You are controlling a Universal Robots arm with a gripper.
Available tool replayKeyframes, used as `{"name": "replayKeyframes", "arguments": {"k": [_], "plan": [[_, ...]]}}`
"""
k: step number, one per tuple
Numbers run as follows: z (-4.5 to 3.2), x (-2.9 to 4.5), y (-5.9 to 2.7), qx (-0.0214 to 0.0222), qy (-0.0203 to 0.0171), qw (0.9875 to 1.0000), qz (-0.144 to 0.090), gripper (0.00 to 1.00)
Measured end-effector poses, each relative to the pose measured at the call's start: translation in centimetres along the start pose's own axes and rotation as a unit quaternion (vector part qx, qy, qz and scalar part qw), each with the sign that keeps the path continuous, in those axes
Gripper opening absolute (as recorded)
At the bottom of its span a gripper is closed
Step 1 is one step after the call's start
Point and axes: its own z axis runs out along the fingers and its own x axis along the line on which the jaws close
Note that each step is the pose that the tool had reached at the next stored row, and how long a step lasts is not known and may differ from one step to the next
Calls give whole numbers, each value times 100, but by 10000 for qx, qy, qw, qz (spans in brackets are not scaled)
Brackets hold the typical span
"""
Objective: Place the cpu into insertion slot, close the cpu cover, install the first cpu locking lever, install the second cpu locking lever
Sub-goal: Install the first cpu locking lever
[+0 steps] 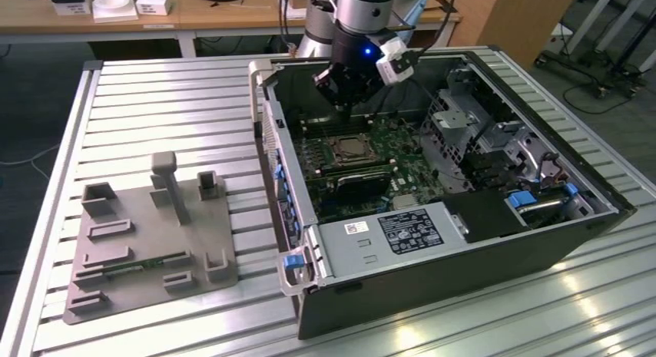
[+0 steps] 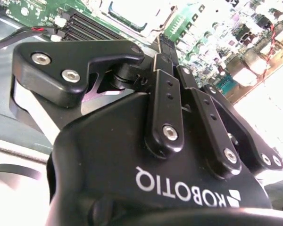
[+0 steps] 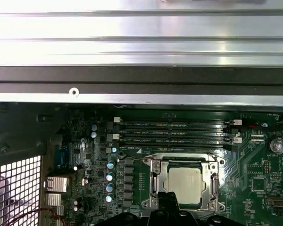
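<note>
So, on the exterior view's left a grey fixture tray [image 1: 154,242] sits on the slatted surface [image 1: 154,96], away from the action. Moving right into the open case [image 1: 462,284], the cpu [image 3: 184,183] is already seated in the insertion slot [image 3: 219,162], and the cpu cover [image 3: 157,181] looks folded down around it. I can't tell if either locking lever is hooked. The end effector [image 1: 343,102] hangs close over the socket, closed up with nothing in it. Further right there's a white sticker [image 1: 410,230] on a grey box, but I can't read its print.
</note>
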Motion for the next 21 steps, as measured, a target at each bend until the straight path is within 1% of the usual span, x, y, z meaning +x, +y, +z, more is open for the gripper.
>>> {"name": "replayKeyframes", "arguments": {"k": [2,3,7,12,16,19,21], "plan": [[-1,21,0,1,1,10000,0,10],[-1,51,0,1,1,10000,1,10],[-1,230,3,0,1,10000,0,10],[10,404,5,0,0,10000,6,10],[14,525,7,1,0,10000,5,10],[18,536,19,1,1,10000,7,10],[21,536,52,1,0,10000,15,10]]}}
